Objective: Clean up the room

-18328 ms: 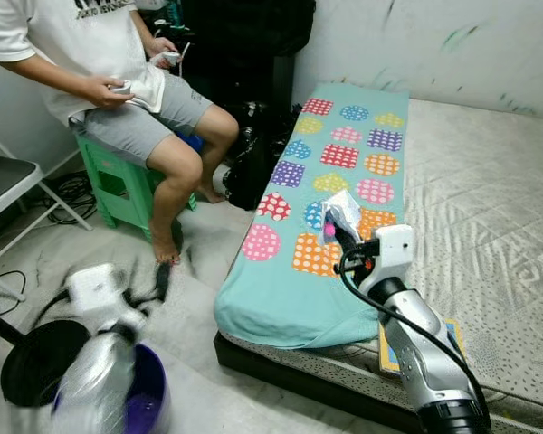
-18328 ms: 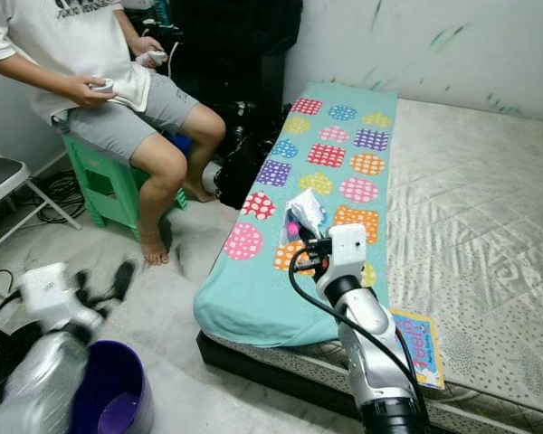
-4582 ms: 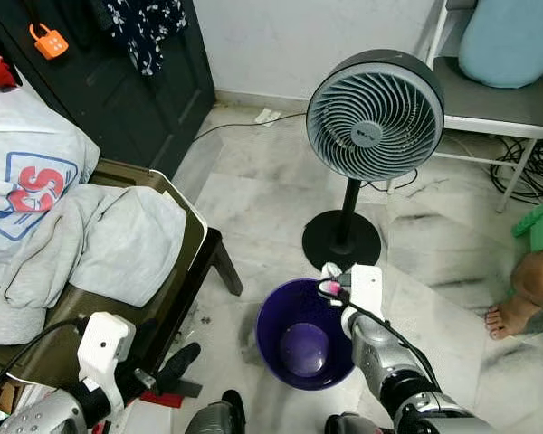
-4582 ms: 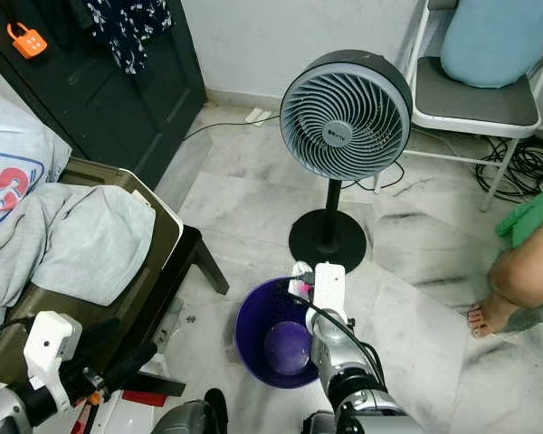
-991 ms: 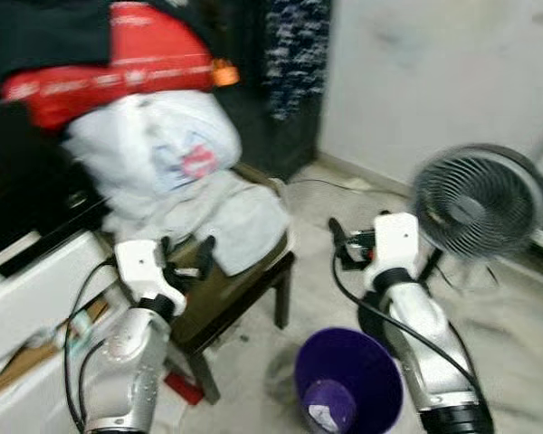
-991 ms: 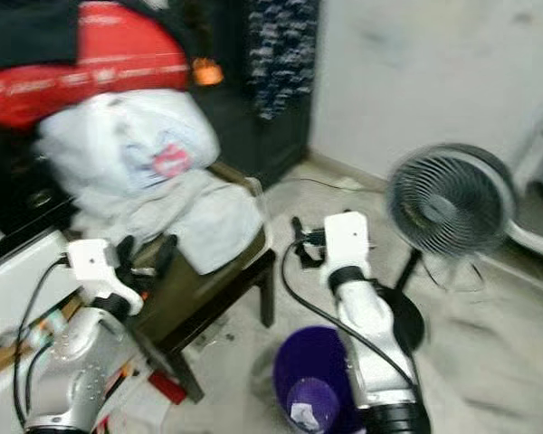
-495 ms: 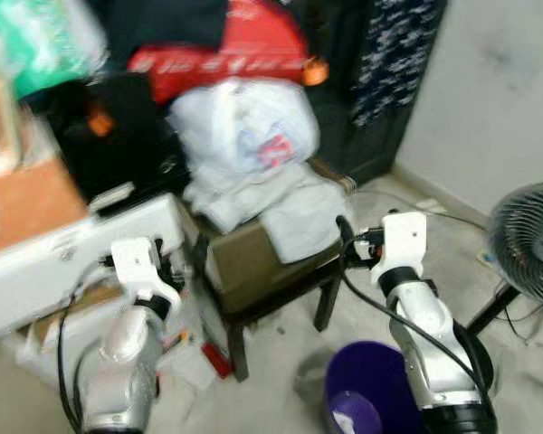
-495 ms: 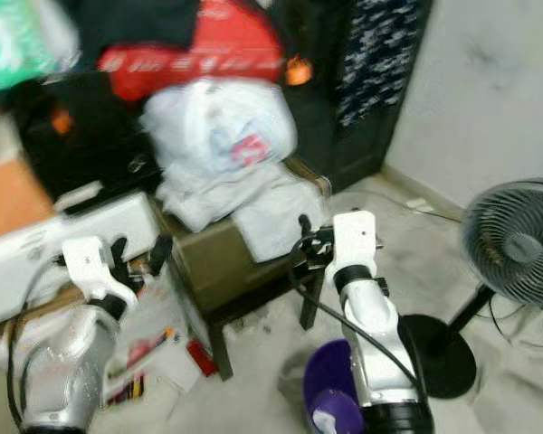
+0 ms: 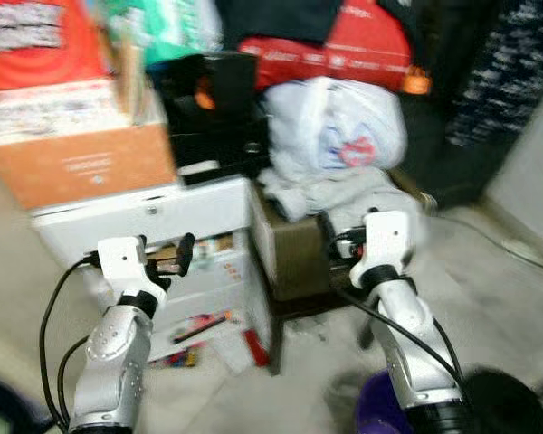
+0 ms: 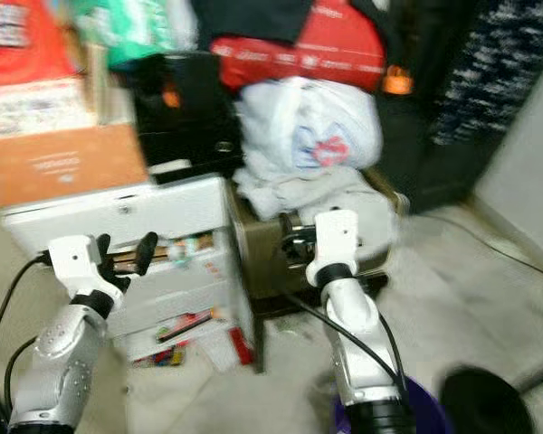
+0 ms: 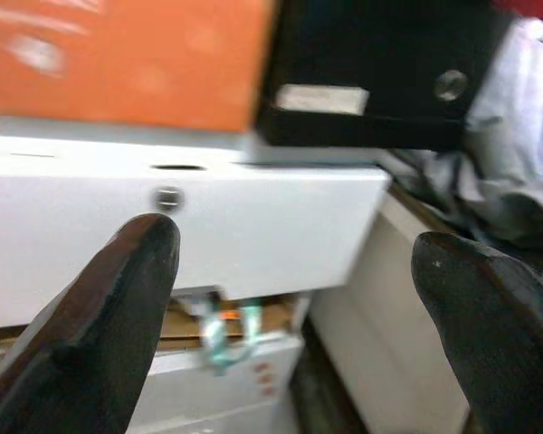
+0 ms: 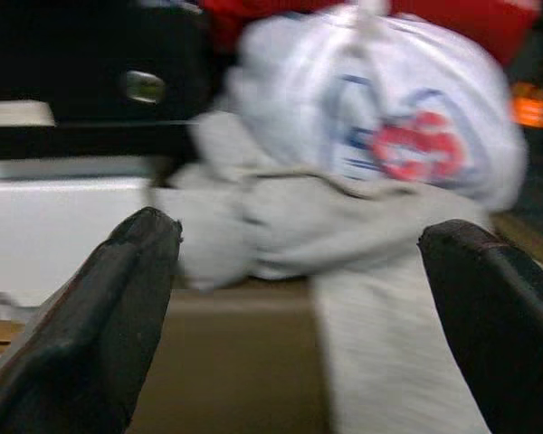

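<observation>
Both arms are raised and empty, left gripper (image 9: 163, 256) and right gripper (image 9: 337, 242) with fingers apart. The robot looks to be hunting for clutter: it is turning past the grey clothes (image 9: 330, 193) heaped on the chair (image 9: 294, 262).

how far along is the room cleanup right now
Done: nothing in these blurred views confirms a finished step; only the rim of the purple bin shows by the robot's feet. In hand: nothing, the left gripper and right gripper are both open and empty. Left: grey clothes and a white bag heaped on the chair, plus loose items under the white drawer unit.
</observation>
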`<state>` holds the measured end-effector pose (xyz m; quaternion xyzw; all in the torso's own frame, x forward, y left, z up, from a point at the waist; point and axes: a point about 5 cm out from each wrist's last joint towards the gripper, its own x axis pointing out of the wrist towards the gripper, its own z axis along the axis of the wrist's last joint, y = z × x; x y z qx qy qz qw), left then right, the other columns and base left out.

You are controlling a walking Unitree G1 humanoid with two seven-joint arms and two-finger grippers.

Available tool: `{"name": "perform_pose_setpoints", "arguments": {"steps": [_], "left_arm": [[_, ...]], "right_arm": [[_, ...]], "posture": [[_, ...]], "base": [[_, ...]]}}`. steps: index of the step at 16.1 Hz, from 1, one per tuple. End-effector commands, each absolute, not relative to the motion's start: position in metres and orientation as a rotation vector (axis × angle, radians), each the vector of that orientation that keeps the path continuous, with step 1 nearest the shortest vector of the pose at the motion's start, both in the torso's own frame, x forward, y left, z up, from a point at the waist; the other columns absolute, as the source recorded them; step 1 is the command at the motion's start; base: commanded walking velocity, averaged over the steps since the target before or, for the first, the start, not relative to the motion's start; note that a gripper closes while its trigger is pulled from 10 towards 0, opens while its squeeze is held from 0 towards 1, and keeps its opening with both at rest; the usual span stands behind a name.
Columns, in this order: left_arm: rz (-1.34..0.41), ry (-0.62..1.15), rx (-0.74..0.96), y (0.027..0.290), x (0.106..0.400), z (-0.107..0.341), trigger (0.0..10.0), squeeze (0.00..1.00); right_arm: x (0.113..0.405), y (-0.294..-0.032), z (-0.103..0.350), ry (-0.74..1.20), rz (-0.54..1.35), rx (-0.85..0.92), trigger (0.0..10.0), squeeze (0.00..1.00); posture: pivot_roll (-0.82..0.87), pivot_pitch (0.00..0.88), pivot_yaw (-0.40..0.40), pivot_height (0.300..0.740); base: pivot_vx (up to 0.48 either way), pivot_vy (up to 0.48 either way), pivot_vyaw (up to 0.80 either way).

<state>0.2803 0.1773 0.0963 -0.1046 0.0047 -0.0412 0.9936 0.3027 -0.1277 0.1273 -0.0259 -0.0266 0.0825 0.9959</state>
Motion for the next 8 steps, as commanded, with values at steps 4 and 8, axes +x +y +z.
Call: {"name": "perform_pose_setpoints", "arguments": {"steps": [4, 8], "left_arm": [[-0.089, 0.018, -0.2, 0.1724, 0.2818, 0.0945, 10.0, 0.0], [-0.102, 0.028, -0.195, 0.1696, 0.2818, 0.0923, 10.0, 0.0]], "right_arm": [[0.3043, -0.1329, 0.1276, -0.056, 0.154, -0.047, 10.0, 0.0], [0.3046, -0.1314, 0.1257, -0.051, 0.162, -0.045, 10.0, 0.0]], "posture": [[-0.15, 0.0, 0.003, 0.74], [-0.15, 0.0, 0.002, 0.74]], "base": [[0.0, 0.0, 0.79], [0.0, 0.0, 0.79]]}}
